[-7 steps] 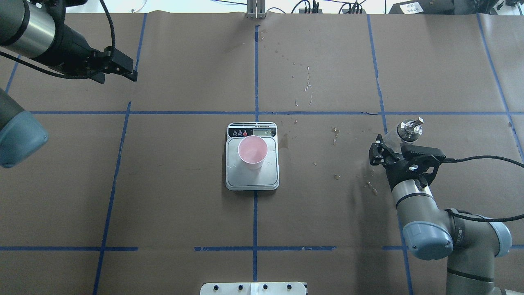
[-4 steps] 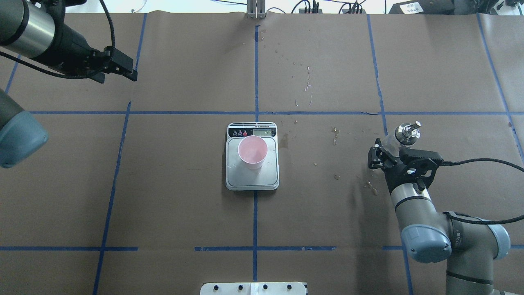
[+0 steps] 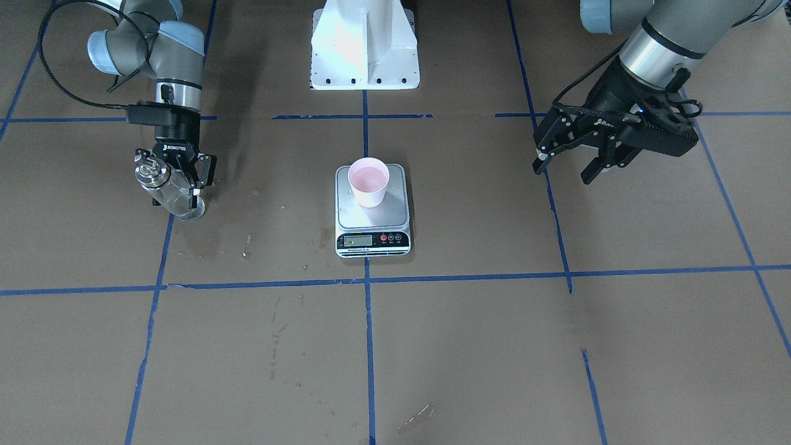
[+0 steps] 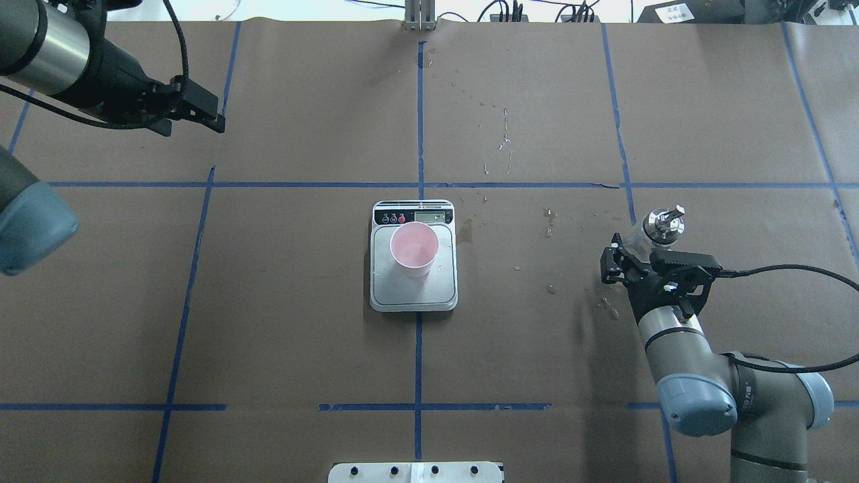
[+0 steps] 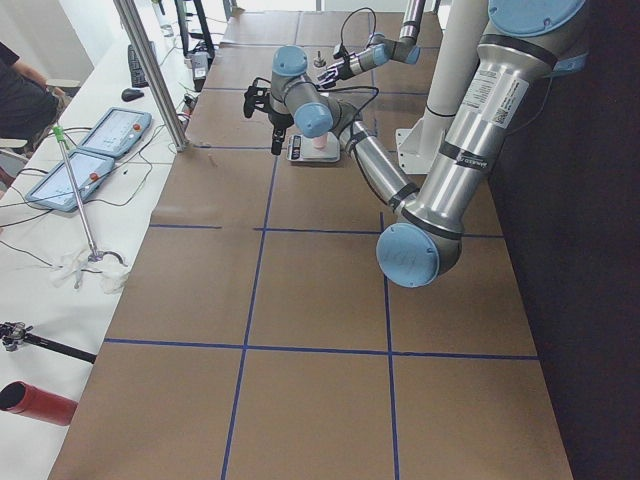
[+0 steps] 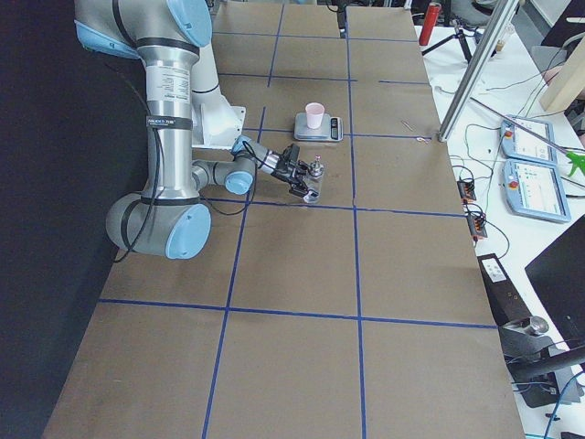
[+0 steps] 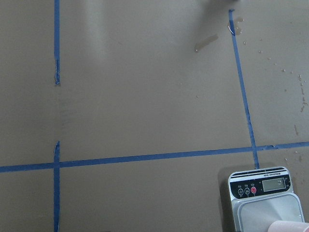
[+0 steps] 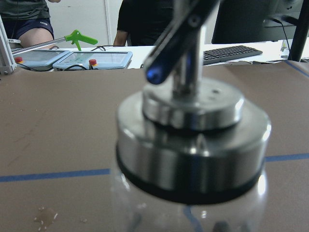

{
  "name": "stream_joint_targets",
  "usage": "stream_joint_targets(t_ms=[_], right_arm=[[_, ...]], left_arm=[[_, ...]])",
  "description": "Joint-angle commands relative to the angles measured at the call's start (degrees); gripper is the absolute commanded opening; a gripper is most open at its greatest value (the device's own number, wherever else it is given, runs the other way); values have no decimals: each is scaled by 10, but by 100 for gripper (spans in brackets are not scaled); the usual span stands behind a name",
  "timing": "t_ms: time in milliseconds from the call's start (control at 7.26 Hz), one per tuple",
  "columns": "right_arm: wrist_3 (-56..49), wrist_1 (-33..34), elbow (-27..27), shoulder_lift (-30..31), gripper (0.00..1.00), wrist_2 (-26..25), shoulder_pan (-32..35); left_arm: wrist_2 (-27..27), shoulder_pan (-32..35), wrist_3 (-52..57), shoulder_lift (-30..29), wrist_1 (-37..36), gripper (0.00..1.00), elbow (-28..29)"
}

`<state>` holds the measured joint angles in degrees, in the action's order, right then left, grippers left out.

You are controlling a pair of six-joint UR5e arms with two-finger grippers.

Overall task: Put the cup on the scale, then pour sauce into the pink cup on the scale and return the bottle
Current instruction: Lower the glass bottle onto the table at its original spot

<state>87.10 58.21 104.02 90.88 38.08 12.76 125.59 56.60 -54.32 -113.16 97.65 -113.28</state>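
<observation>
Pink-lined pale paper cup (image 4: 414, 248) stands on flat silver steel scale (image 4: 413, 295): step 1 done. Clear glass bottle w/ silver pourer cap (image 4: 661, 225), well apart on scale's robot-right side, clamped in right gripper (image 3: 178, 185). Left gripper (image 3: 562, 173) jaws apart, empty. Pour status unclear; bottle release outstanding.
</observation>
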Motion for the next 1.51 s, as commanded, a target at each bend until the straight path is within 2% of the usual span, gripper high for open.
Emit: stream_joint_targets(t_ms=[0, 138, 275, 1102, 1239, 1377], right_arm=[[0, 1, -8, 0, 0, -11, -5], [0, 0, -8, 0, 44, -16, -6], [0, 0, -8, 0, 99, -28, -10], [-7, 7, -3, 25, 100, -101, -81], [-7, 7, 6, 29, 100, -108, -93], [-7, 6, 37, 56, 100, -107, -107]], left_arm=[[0, 0, 0, 0, 0, 86, -1], [0, 0, 0, 1, -1, 86, -4], [0, 1, 0, 1, -2, 87, -5], [-1, 1, 0, 5, -3, 87, -6], [-1, 1, 0, 5, -3, 86, -6], [-1, 1, 1, 6, -3, 86, -5]])
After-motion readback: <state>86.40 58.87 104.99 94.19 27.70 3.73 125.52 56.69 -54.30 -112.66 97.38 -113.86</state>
